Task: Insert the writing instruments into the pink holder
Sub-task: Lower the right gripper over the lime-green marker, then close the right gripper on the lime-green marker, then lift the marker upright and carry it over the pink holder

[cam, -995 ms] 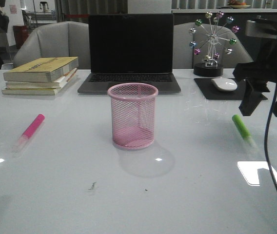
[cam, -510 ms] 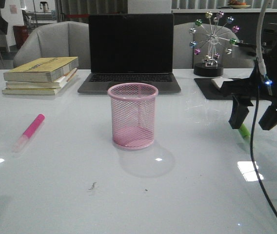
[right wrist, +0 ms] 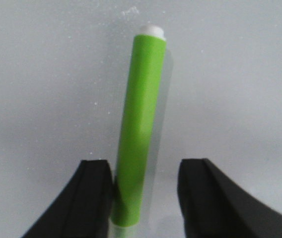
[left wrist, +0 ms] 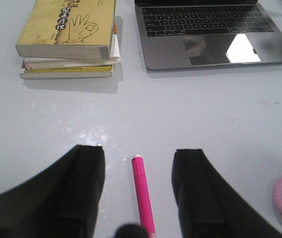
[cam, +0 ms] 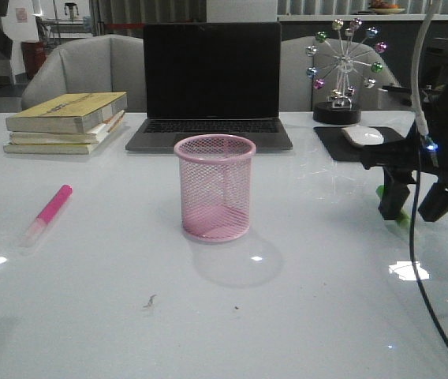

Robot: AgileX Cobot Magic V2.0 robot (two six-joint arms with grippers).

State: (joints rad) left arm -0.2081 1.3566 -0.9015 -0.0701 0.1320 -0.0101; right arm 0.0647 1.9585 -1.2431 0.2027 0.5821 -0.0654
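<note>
Markers are lying on either side of the holder (cam: 214, 187), a round pink wire-mesh cup with a solid rim that is standing upright mid-table, just in front of the laptop (cam: 210, 83). The green marker (right wrist: 137, 124) is showing as a thick bright-green barrel with a small white end and a whitish cap at the other end. It is lying flat on the table (cam: 129, 316), well to the right of the holder. Its long axis is running between the fingers of the right gripper (right wrist: 145, 198), white end pointing away from the wrist; the fingers are standing apart on either side of it, the one finger (right wrist: 94, 198) looking to be just touching the barrel. From the front, only slivers of green are peeking out behind the gripper. The pink marker (cam: 46, 213) is lying flat well to the left, hot-pink barrel pointing away and slightly right toward the books (cam: 66, 122), pale cap nearest the camera. The left gripper (left wrist: 138, 198) is hanging over it with fingers about half open, touching nothing.
</note>
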